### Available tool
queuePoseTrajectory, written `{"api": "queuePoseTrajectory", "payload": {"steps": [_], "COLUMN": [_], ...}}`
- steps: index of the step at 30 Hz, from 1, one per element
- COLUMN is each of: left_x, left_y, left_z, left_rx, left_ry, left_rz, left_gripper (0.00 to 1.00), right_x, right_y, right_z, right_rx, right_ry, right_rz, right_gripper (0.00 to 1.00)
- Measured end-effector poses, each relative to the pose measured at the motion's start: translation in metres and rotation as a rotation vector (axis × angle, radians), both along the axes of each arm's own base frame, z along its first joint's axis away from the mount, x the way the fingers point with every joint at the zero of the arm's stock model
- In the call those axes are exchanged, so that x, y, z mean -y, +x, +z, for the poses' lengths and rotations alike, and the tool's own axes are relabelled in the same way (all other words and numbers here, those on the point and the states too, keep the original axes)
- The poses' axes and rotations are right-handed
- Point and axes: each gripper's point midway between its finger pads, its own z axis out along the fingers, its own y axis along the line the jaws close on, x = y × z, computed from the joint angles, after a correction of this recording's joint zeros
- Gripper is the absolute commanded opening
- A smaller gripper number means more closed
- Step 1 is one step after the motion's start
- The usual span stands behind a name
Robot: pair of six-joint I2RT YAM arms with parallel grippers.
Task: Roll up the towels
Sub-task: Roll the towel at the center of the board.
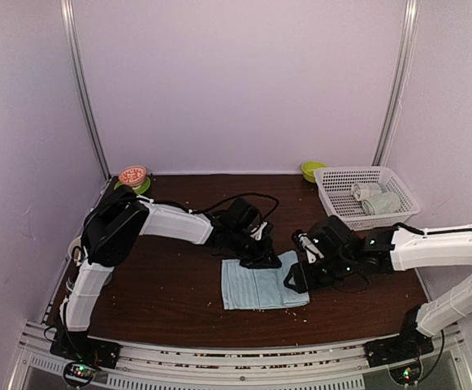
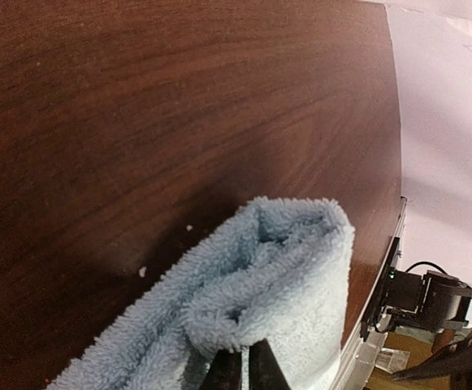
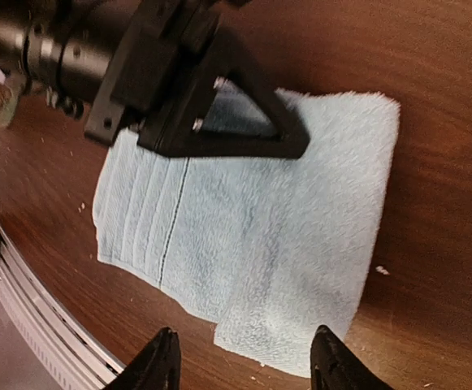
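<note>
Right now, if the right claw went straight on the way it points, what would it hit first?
Probably the light blue towel, whose near edge lies right ahead of the open right gripper; its height above the table is hard to judge.

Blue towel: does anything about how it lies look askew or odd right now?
Yes. The blue towel lies folded unevenly: in the right wrist view its lower edge is stepped, one layer jutting past the other. Pale crumbs dot the table around it. No damage visible.
</note>
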Motion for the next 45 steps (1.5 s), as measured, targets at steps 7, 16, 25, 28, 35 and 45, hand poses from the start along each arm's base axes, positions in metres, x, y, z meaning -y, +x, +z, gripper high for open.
{"api": "queuePoseTrajectory", "payload": {"steps": [7,16,25,28,35,45], "left_x": [-0.001,-0.002,-0.002,-0.002,-0.004,-0.018], "left_y": [-0.001,-0.001,-0.002,-0.002,-0.003,-0.012], "left_z": [-0.002,-0.004,-0.005,-0.005,-0.005,-0.002], "left_rx": [-0.002,-0.002,0.002,0.004,0.003,0.006], "left_ry": [0.003,0.002,-0.004,-0.006,-0.004,0.027], "left_rz": [0.000,0.000,-0.001,-0.001,0.000,-0.002], "left_gripper": [0.05,0.05,0.04,0.04,0.04,0.27], "right_x": [0.046,0.047,0.030,0.029,0.027,0.031], "right_y": [0.025,0.020,0.025,0.024,0.021,0.033], "right_z": [-0.010,-0.050,-0.058,-0.062,-0.066,-0.043], "right_rx": [-0.021,-0.169,-0.229,-0.248,-0.259,-0.180], "right_ry": [0.148,0.289,0.385,0.383,0.364,0.235], "right_rz": [-0.255,-0.358,-0.371,-0.370,-0.342,-0.287], "right_gripper": [0.63,0.59,0.32,0.24,0.00,0.00]}}
